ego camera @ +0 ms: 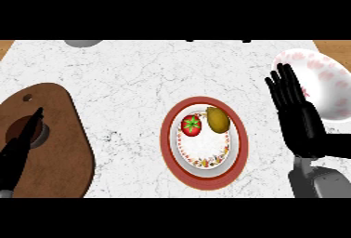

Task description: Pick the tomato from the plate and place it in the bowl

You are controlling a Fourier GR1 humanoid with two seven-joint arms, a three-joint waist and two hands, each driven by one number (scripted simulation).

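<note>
The pick has not begun: the tomato [191, 125] lies on the red-rimmed plate [203, 177], touching nothing but the dish, with a brownish-yellow fruit [218, 119] (perhaps a kiwi or potato, hard to tell) just beside it on the side nearer the right hand.

The right hand [296, 116] hovers with its fingers straight and spread, holding nothing and touching nothing. The tomato sits to that hand's left, near but clearly apart, with the brownish fruit between them. The white bowl [322, 81] with pink markings lies just to the hand's right and slightly ahead of it, partly hidden behind the fingers.

As I judge it, the next move calls for the right hand to travel left over the plate, come down on the tomato without nudging its neighbour, and curl round it; the carry back to the bowl would then be short.

The left hand [19, 142] rests at the view's left edge over a wooden cutting board [61, 153], fingers extended and relaxed, empty, well apart from the plate.
</note>
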